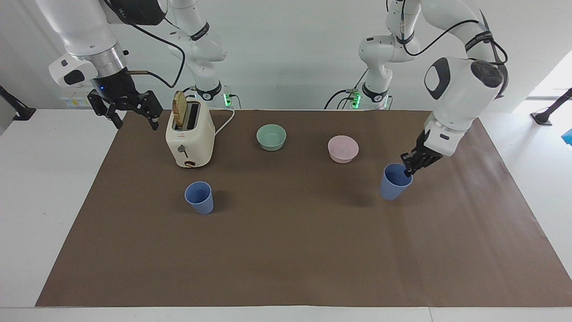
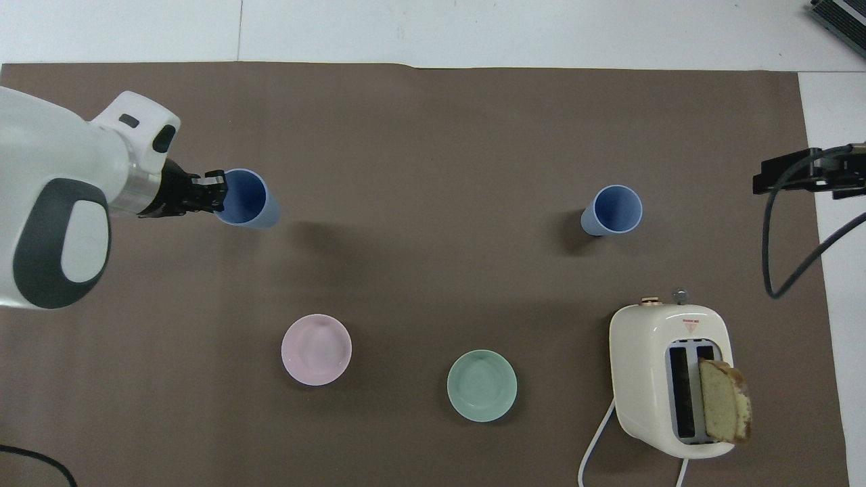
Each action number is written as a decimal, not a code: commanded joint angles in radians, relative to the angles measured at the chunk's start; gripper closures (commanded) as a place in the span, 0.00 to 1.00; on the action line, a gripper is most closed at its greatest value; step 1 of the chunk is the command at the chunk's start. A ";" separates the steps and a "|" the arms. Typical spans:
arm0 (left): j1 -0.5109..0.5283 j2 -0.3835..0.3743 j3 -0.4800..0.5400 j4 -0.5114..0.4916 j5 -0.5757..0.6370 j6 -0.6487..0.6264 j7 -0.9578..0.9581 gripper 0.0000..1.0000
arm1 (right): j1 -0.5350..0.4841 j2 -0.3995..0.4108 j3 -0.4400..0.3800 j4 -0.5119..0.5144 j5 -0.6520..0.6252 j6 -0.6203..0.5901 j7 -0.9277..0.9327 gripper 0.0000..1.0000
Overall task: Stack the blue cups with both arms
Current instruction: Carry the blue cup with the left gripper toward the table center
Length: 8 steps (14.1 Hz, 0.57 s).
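left claw [image 1: 407, 171] pinching raised blue cup [image 1: 393, 182]

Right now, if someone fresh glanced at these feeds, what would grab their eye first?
Probably the left gripper, shut on the rim of a tilted blue cup lifted over the mat at the left arm's end. Next, the second blue cup standing upright farther from the robots than the cream toaster, which has a bread slice sticking up. The right gripper waits open beside the toaster.
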 commanded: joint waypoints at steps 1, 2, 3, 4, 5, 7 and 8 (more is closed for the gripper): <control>-0.090 -0.007 0.018 0.000 -0.007 0.014 -0.099 1.00 | -0.014 -0.023 0.005 -0.027 0.021 0.011 -0.029 0.00; -0.110 -0.006 0.016 0.000 -0.007 0.026 -0.122 1.00 | -0.014 -0.024 0.005 -0.027 0.021 0.011 -0.029 0.00; -0.137 -0.001 0.016 -0.002 -0.013 0.045 -0.149 1.00 | -0.014 -0.024 0.005 -0.027 0.021 0.011 -0.029 0.00; -0.173 0.009 0.016 -0.005 -0.020 0.077 -0.176 1.00 | -0.014 -0.023 0.005 -0.027 0.021 0.011 -0.029 0.00; -0.200 0.020 0.016 -0.005 -0.020 0.115 -0.214 1.00 | -0.014 -0.023 0.005 -0.027 0.021 0.011 -0.029 0.00; -0.266 0.066 0.018 -0.003 -0.018 0.190 -0.276 1.00 | -0.014 -0.024 0.005 -0.029 0.021 0.011 -0.029 0.00; -0.291 0.087 0.018 -0.005 -0.018 0.227 -0.294 1.00 | -0.015 -0.026 0.005 -0.033 0.023 0.011 -0.029 0.00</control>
